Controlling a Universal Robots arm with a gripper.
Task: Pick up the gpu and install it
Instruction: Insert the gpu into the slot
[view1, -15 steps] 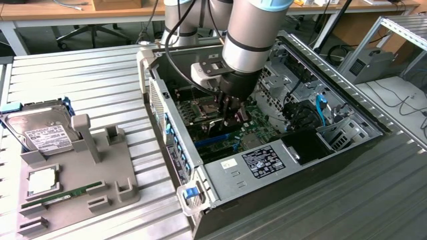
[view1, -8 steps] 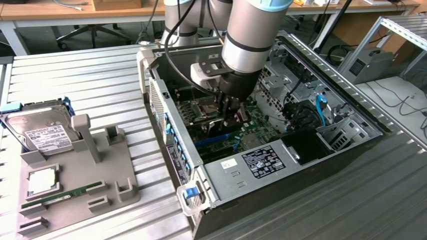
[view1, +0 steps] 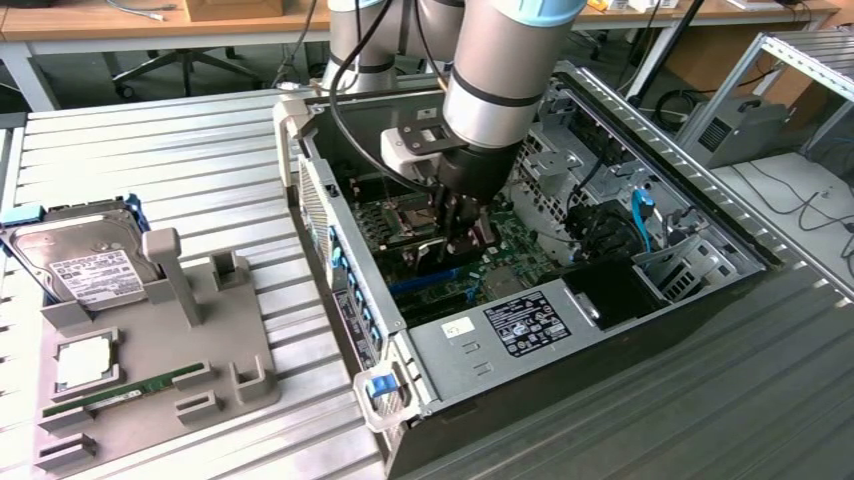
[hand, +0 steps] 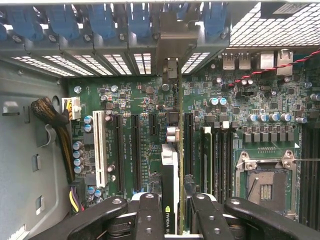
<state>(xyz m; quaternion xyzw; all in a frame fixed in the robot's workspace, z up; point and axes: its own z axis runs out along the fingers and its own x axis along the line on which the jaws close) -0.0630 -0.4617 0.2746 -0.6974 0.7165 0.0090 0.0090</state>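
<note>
I am looking over the ribbed metal table (view1: 160, 180), where the open computer case (view1: 461, 350) is lying on its side, with a grey parts fixture (view1: 200, 350) well apart at the exterior view's left. The arm (view1: 501, 80) is reaching down into the case, over the green motherboard (hand: 145, 100).

I am noting the gpu (hand: 170, 165) standing edge-on just above the board, between the long black expansion slots, with its metal bracket (hand: 172, 40) lying against the rear slot openings. The fingers (hand: 149, 215) are clenching the card by its upper edge, one on each side.

I am judging the pick-up done and the installing in hand. I cannot tell whether the card's edge is already seated. Pressing it home is calling for a straight push with the card kept upright and the bracket lined up.
</note>
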